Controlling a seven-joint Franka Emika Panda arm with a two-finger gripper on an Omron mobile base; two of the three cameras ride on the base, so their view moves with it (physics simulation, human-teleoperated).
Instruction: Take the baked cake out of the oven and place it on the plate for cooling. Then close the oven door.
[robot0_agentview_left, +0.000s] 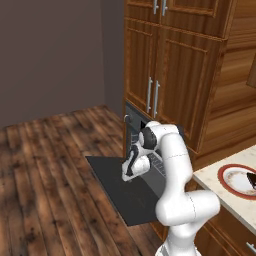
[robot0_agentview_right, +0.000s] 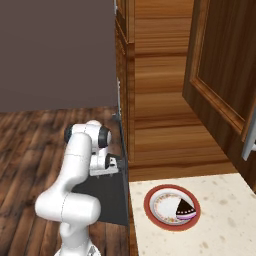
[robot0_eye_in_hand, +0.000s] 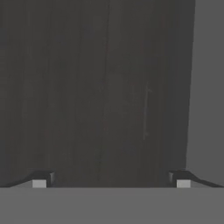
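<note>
Hand view looks along the gripper (robot0_eye_in_hand: 111, 177): its two finger tips (robot0_eye_in_hand: 40, 178) stand far apart at the bottom, wide open, with nothing between them. Past them lies the dark grey surface of the lowered oven door, and a paler grey strip runs down the right side (what that strip belongs to, I cannot tell).

Left base view has the oven door (robot0_agentview_left: 117, 187) swung down flat, a dark grey panel reaching out over the wood floor (robot0_agentview_left: 45, 170). The arm (robot0_agentview_left: 177, 185) bends over the door, with the hand just above its inner part, close to the oven (robot0_agentview_left: 137, 131) opening. The oven sits below wooden cabinets (robot0_agentview_left: 170, 65) with silver handles.

Right base view shows the plate (robot0_agentview_right: 172, 207) on the speckled counter (robot0_agentview_right: 225, 215), right of the arm. The cake (robot0_agentview_right: 185, 206) lies on the plate, a dark wedge toward its right side, with a pale band along its lower edge. The gripper (robot0_agentview_right: 111, 166) is well apart from the plate, beside the oven front, and holds nothing. The oven door (robot0_agentview_right: 107, 197) shows as a broad dark grey panel below the hand.
</note>
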